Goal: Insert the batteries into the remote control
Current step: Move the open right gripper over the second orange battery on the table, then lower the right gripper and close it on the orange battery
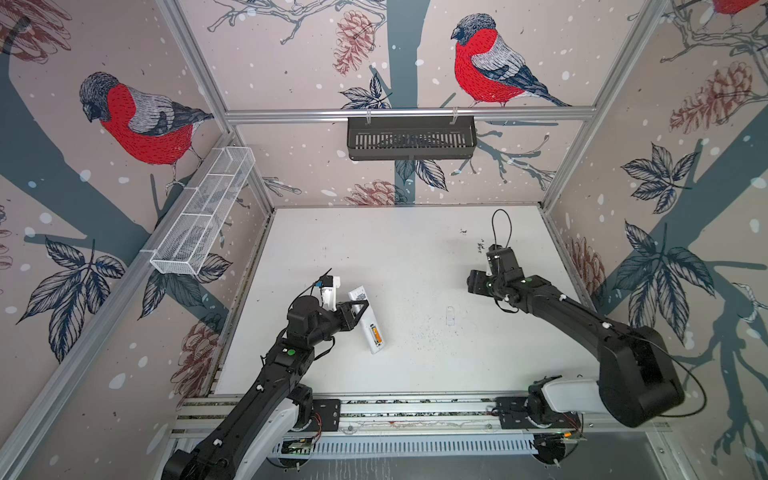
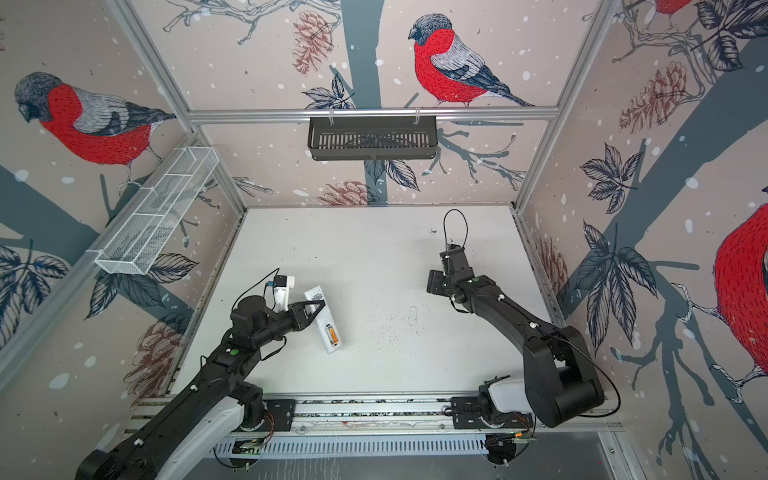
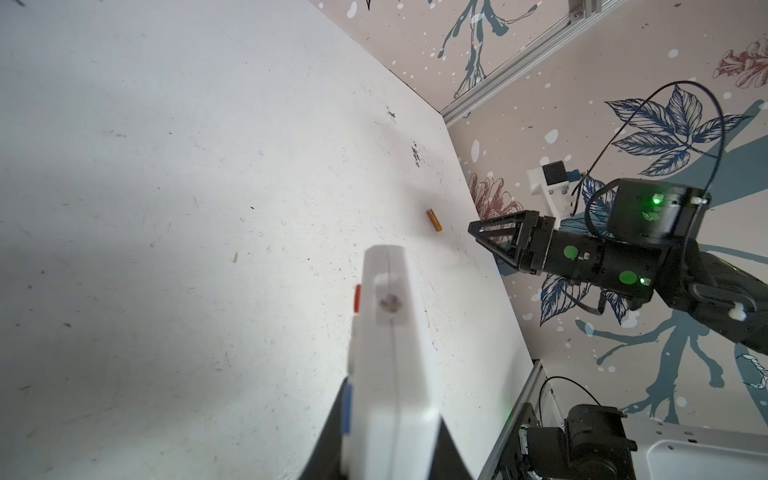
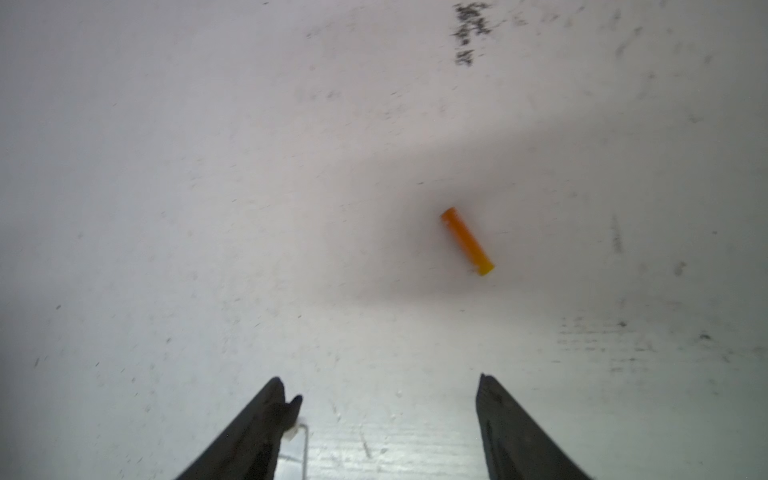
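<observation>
The remote control [image 1: 366, 323] lies back-up, with its compartment [image 2: 335, 336] open to the top views. One orange battery [image 1: 375, 335] already sits in it near the remote's nearer end, so I judge the job about half done. The slot alongside that cell looks white and empty, though it is too small to be sure. My left end effector [image 1: 360, 308] is closed on the remote toward its far end, steadying it. I cannot tell whether the remote's underside rests fully on the tabletop [image 1: 415, 257]. The second battery [image 4: 467, 241] lies loose on its side, well apart from the remote toward my right arm. In both top views that arm hides it. My right end effector [image 4: 384, 386] hangs above the tabletop near this loose cell with its jaws spread wide and nothing between them. The cell lies ahead of the tips, not between them. What is left, as I read it, is to close on the loose cell, carry it to the remote and seat it beside the first. A faint small outline on the tabletop between the remote and my right arm may be the cover, but I cannot tell.
</observation>
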Controlling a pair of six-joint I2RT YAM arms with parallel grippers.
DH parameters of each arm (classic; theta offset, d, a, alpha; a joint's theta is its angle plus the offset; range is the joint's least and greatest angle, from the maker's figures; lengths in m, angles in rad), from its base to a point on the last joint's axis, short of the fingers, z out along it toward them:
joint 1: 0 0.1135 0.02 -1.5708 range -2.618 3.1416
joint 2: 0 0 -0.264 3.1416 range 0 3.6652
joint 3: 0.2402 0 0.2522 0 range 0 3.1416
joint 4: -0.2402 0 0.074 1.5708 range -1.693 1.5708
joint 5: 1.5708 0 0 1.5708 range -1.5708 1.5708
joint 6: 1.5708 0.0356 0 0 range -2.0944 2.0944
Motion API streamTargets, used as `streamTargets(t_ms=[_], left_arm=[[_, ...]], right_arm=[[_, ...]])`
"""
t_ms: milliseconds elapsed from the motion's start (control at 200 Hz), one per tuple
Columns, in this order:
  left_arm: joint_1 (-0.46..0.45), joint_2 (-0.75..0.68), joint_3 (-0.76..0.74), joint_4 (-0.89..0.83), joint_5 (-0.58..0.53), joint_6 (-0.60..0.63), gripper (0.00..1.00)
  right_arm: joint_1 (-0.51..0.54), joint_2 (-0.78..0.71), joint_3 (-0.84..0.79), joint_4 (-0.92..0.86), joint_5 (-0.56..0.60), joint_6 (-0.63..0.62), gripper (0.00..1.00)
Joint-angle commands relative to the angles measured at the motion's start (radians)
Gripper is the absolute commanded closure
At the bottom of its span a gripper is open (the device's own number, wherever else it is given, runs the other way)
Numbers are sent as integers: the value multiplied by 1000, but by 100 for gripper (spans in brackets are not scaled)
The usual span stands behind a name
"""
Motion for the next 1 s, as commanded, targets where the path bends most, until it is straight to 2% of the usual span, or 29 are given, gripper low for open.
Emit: streamTargets(t_ms=[0,170,465,996], left_arm=[[1,8,-4,35,1,16,100],[0,28,-7,60,10,13,100],[0,38,-28,116,35,-7,100],[10,61,-20,118,28,-3,100]], right_arm=[[-48,45,43,-52,24,-65,26],[-105,139,102,-66,13,-131,31],[-112,292,168,-72,-16,-231,46],[-125,415,225,-63,-56,-269,65]])
